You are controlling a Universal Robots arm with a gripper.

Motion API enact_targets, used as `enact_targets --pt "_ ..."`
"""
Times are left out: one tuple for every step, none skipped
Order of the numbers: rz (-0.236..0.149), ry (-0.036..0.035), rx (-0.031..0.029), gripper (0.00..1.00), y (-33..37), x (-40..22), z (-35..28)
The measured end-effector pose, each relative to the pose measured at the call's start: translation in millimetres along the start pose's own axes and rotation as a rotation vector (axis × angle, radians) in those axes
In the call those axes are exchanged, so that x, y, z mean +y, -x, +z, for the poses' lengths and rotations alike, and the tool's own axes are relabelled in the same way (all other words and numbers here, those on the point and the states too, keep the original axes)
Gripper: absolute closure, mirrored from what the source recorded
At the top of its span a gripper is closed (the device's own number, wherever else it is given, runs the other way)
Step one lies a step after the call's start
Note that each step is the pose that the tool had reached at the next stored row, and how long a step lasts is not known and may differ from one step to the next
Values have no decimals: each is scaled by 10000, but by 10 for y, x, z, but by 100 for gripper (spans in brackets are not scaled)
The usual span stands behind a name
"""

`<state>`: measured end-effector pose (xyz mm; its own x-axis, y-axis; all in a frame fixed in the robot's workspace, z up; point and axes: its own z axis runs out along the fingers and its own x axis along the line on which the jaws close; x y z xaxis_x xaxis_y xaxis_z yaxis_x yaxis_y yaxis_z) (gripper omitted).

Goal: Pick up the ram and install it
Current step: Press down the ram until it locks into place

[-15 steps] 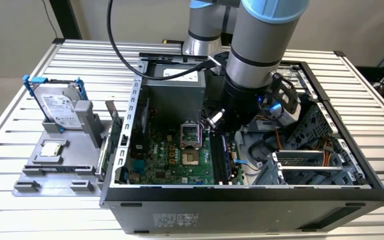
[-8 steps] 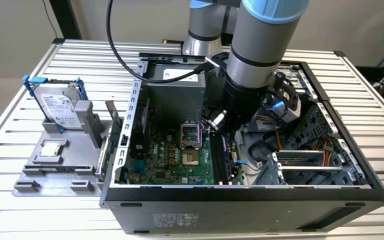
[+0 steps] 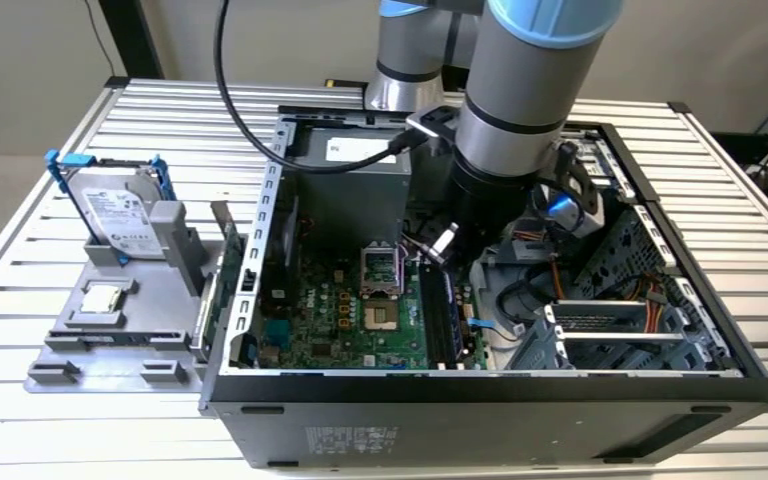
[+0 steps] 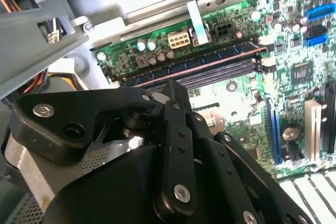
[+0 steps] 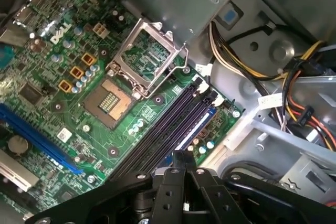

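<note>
A: While the arm reaches down into the open computer case [image 3: 491, 385], the gripper [image 3: 440, 262] hangs right over the memory slots [image 3: 440, 320] on the green motherboard [image 3: 344, 320].

B: And the jaws? In both wrist views the black fingers [image 5: 181, 169] meet at a narrow tip, nearly closed, but whether anything is pinched there cannot be told.

A: Fair call. So where is the ram?

B: A long dark strip stands on edge in the slot row just below the gripper in the exterior view; whether that is the ram [image 3: 435, 322] or a bare slot cannot be told for sure.

A: Beside the case, on the exterior view's left, the gray tray [image 3: 117, 340] carries the hard drive [image 3: 120, 215] in its blue bracket and 1 small square chip [image 3: 101, 298].

B: And the CPU socket [image 5: 116, 99] sits open, its metal frame lifted.
</note>
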<state>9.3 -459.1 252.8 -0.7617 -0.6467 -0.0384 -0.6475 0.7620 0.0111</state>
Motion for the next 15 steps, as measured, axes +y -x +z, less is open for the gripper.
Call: enact_targets --pt "-114 4 1 100 3 -3 0" --pt "-234 9 3 100 5 -4 0" --pt "-357 13 4 100 7 -6 0" --pt "-492 18 6 100 9 -7 0" --pt "-638 24 8 100 9 -8 0" --pt "-787 30 9 100 10 -9 0" --pt "-943 36 11 100 11 -9 0" --pt "-1099 42 12 100 11 -10 0" --pt "-1265 47 13 100 11 -10 0" --pt "-1431 53 14 100 11 -9 0" --pt "-1613 56 14 100 11 -10 0" --pt "-1789 60 12 100 11 -10 0" --pt "-1951 61 7 100 11 -10 0" --pt "-2113 57 0 100 12 -10 0" --pt "-2284 49 -12 100 12 -10 0"
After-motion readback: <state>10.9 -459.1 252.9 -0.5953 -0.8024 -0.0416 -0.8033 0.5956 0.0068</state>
